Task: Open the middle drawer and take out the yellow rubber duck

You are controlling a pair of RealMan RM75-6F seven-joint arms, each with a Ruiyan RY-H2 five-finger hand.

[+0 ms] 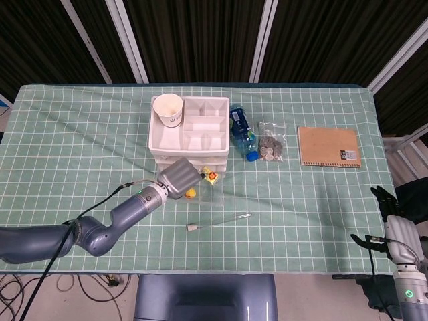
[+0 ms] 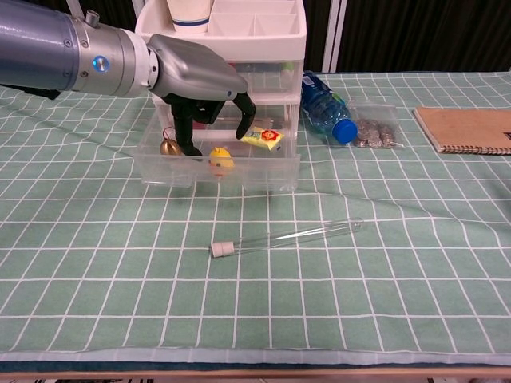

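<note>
The clear middle drawer [image 2: 271,174] of the white drawer unit [image 1: 200,137] is pulled out toward me. Inside it sits the yellow rubber duck [image 2: 222,160], also visible as a yellow spot [image 1: 191,194] in the head view. My left hand [image 2: 200,84] hovers over the open drawer with its fingers [image 2: 189,132] pointing down on either side of the duck, apart and holding nothing. My right hand [image 1: 393,224] rests off the table's right front corner, fingers extended and empty.
A small bell [image 2: 168,147] and a yellow packet [image 2: 263,137] share the drawer. A glass test tube [image 2: 287,236] lies in front of it. A blue bottle [image 2: 323,108], a bag of coins [image 2: 375,132] and a brown notebook [image 2: 467,129] lie to the right. A paper cup [image 1: 168,109] stands on the unit.
</note>
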